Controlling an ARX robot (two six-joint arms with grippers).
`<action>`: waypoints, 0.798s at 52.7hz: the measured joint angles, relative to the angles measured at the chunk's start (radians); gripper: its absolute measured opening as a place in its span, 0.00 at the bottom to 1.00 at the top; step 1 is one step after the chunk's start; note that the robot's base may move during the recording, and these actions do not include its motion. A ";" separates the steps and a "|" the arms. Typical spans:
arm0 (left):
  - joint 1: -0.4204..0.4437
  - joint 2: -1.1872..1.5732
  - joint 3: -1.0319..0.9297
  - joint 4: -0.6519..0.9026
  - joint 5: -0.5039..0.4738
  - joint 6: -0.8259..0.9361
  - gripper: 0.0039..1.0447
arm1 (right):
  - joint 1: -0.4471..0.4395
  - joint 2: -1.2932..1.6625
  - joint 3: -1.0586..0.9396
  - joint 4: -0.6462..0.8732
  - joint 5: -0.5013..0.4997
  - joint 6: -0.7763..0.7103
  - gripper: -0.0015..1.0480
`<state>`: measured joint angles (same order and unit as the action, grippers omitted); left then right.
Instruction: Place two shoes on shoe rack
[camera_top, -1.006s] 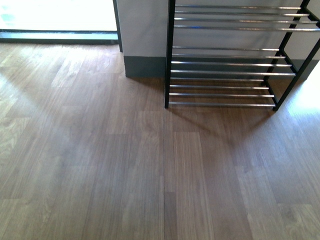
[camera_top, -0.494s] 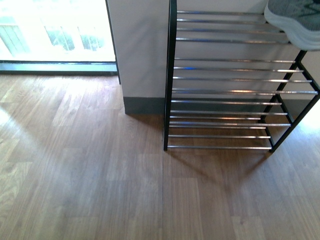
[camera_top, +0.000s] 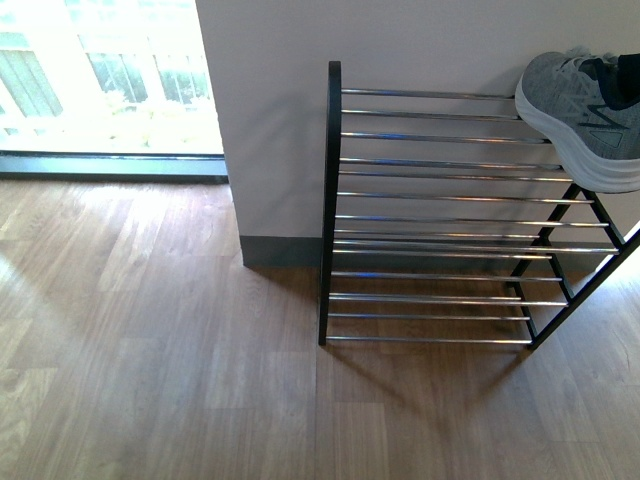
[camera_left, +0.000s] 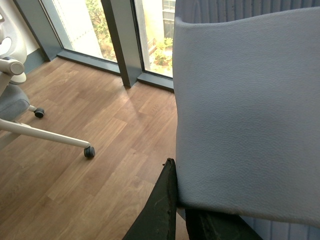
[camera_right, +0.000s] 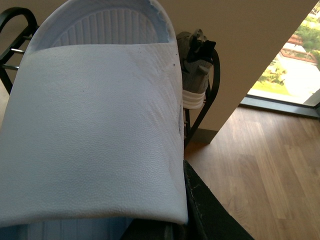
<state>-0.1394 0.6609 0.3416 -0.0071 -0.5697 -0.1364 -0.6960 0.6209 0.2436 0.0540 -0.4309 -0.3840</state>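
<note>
Shoes first, from the grippers outward. The right gripper (camera_right: 190, 210) shows only as dark parts at the edge of its wrist view. Across them lies a pale textured surface (camera_right: 95, 130), and behind that a ribbed white face with a rounded end. That could be a thick sole or the gripper's own padding. I cannot tell how far the jaws are parted. The left gripper (camera_left: 180, 215) is much the same: dark fingers under a similar pale sheet (camera_left: 250, 110), so its opening and any load are unreadable.

Beyond the right gripper, one grey sneaker (camera_right: 195, 65) sits at the arched end of the shoe rack (camera_right: 216, 80). The front view shows it too — the grey sneaker (camera_top: 585, 120) rests on the top tier of the shoe rack (camera_top: 430, 220), at the right end, its white sole across the chrome bars. That placement leaves the rest of the tier free, probably as room for its mate.

No second sneaker is plainly visible, so I judge the task about half done. The rack stands against a white wall (camera_top: 270, 100) on a wood floor (camera_top: 150, 350) — neither arm appears in the front view.
</note>
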 joint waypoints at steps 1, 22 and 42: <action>0.000 0.000 0.000 0.000 -0.001 0.000 0.02 | 0.000 -0.001 0.000 0.000 0.000 0.000 0.02; -0.003 0.001 0.000 0.000 0.007 0.000 0.02 | 0.000 0.003 -0.001 0.000 0.008 0.000 0.02; -0.002 0.000 0.000 -0.001 0.004 0.000 0.02 | 0.000 0.002 -0.001 0.000 0.005 0.000 0.02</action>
<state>-0.1413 0.6605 0.3416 -0.0078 -0.5655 -0.1364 -0.6960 0.6228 0.2424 0.0540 -0.4263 -0.3840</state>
